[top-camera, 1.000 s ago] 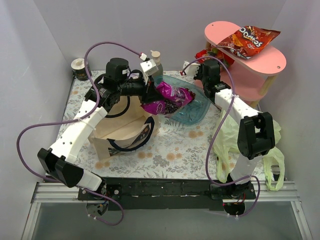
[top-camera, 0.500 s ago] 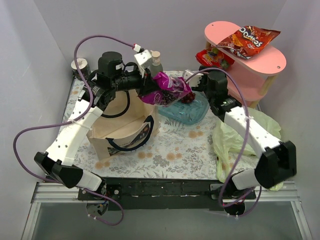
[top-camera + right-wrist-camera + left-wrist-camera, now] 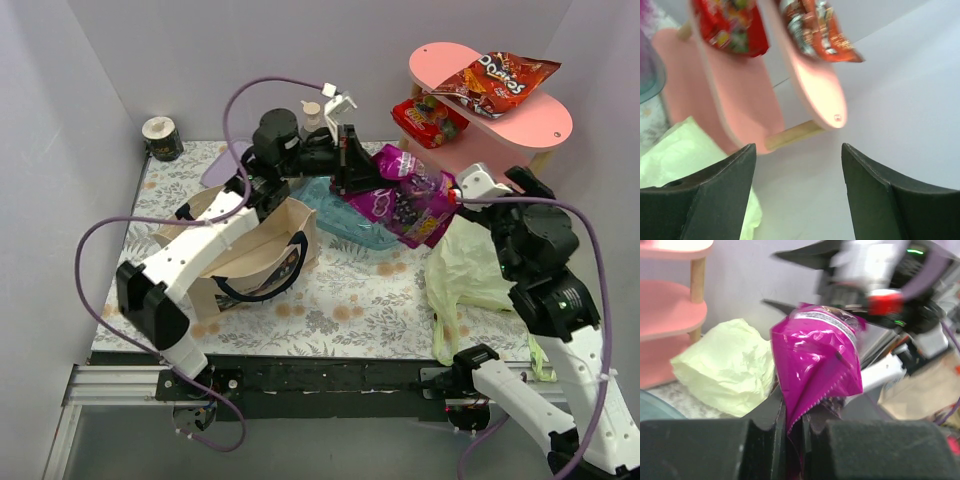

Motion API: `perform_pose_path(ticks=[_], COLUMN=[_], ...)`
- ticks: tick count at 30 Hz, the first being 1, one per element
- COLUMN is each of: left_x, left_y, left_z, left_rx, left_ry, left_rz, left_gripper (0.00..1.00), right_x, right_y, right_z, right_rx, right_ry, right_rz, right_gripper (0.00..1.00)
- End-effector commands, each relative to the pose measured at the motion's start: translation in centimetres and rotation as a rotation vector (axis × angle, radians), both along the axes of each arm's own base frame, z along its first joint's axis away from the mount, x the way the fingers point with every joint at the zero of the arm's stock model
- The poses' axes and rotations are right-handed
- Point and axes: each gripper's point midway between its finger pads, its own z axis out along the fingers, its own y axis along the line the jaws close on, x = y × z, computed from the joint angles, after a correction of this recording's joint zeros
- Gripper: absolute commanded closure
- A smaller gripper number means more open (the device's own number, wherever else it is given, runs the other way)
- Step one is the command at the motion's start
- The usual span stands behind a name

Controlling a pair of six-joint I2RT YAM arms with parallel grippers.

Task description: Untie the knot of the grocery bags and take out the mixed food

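Your left gripper [image 3: 792,415] was pinched tight on one thin edge of the purple snack packet [image 3: 405,195]. The packet hung in the air in the upper middle of the top view, close to your right arm [image 3: 545,270], and your right gripper [image 3: 797,185] was wide apart and held nothing. The packet could have slipped out of that small pinch, or bumped the right arm and got knocked loose.

Probably a lab cell, plain walls [image 3: 90,60], mounting rail [image 3: 330,376]
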Motion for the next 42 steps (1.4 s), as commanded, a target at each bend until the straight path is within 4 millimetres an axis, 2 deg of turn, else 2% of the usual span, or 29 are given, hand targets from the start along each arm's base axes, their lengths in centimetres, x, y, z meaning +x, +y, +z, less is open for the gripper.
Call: perform_pose_path(ticks=[1, 2, 6, 8, 11, 14, 15, 16, 18, 19, 23, 25, 27, 31, 32, 35, 36, 42], left_x=[6.0, 6.5, 6.9, 7.3, 8.0, 9.5, 10.3, 10.5, 11.4, 11.7, 13.8, 15.2, 15.7, 15.7, 15.4, 14.1, 13.7, 12.0], left_y=[-3.7, -4.8, -7.1, -8.2, -9.0, -9.7, -10.1, -10.1, -10.7, -10.9, -12.7, -13.8, -14.4, -15.2, -15.3, -15.1, -15.1, -14.6], left_z=[1.0, 0.6, -0.5, -1.3, -0.6, 0.1, -0.5, 0.5, -0.2, 0.4, -0.4, -1.3, -1.9, -3.0, -3.6, -3.5, -4.1, -2.5], left_rx=[-0.165, -0.179, -0.222, -0.237, -0.299, -0.357, -0.364, -0.39, -0.398, -0.417, -0.458, -0.473, -0.474, -0.457, -0.438, -0.419, -0.414, -0.429], left_ry=[0.206, 0.257, 0.366, 0.421, 0.469, 0.511, 0.538, 0.552, 0.598, 0.644, 0.785, 0.853, 0.894, 0.92, 0.929, 0.921, 0.904, 0.798], left_rz=[0.178, 0.17, 0.141, 0.139, 0.14, 0.162, 0.18, 0.174, 0.181, 0.18, 0.23, 0.275, 0.283, 0.273, 0.264, 0.224, 0.214, 0.142], left_gripper=[1.0, 1.0, 1.0, 1.0, 1.0, 1.0, 1.0, 1.0, 1.0, 1.0, 1.0, 1.0, 1.0, 1.0, 1.0, 1.0, 1.0, 1.0], right_x=[-2.7, -3.0, -4.8, -5.2, -6.0, -6.1, -6.2, -6.0, -5.9, -5.6, -4.5, -3.9, -3.9, -3.6, -3.5, -3.4, -3.3, -2.8], right_y=[-1.8, -2.4, -4.9, -5.7, -7.0, -7.6, -7.9, -8.0, -8.4, -8.4, -8.5, -8.5, -8.4, -8.1, -8.1, -8.1, -8.0, -8.0], right_z=[7.4, 8.0, 11.6, 12.5, 13.9, 14.1, 14.1, 13.9, 13.5, 13.0, 12.2, 12.1, 12.6, 13.3, 13.4, 13.3, 13.1, 13.3], right_rx=[0.069, 0.056, -0.003, -0.011, -0.026, -0.046, -0.048, -0.051, -0.055, -0.061, -0.063, -0.065, -0.062, -0.059, -0.055, -0.044, -0.042, -0.033], right_ry=[-0.207, -0.225, -0.336, -0.357, -0.399, -0.395, -0.394, -0.386, -0.373, -0.361, -0.358, -0.35, -0.354, -0.364, -0.366, -0.37, -0.371, -0.392], right_rz=[-0.039, -0.061, -0.173, -0.211, -0.274, -0.305, -0.319, -0.323, -0.346, -0.348, -0.368, -0.37, -0.365, -0.349, -0.345, -0.348, -0.344, -0.353], right_gripper=[0.24, 0.24, 0.22, 0.22, 0.21, 0.22, 0.22, 0.22, 0.22, 0.22, 0.23, 0.22, 0.23, 0.23, 0.23, 0.23, 0.23, 0.23])
